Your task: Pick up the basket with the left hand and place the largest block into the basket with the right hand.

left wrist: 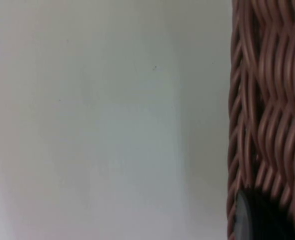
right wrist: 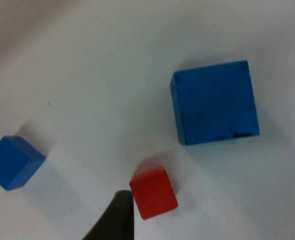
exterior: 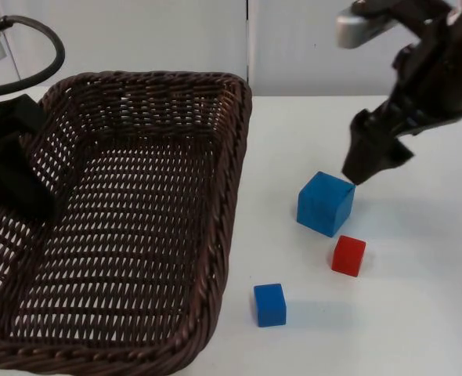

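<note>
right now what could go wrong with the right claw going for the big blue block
The right claw hangs at the large blue block's far top edge, not centred, so a closing grip might clip a corner and push it. The red block lies close beside it and could get knocked. The basket in the left claw sits near; a shoved block may slide against its wall.
</note>
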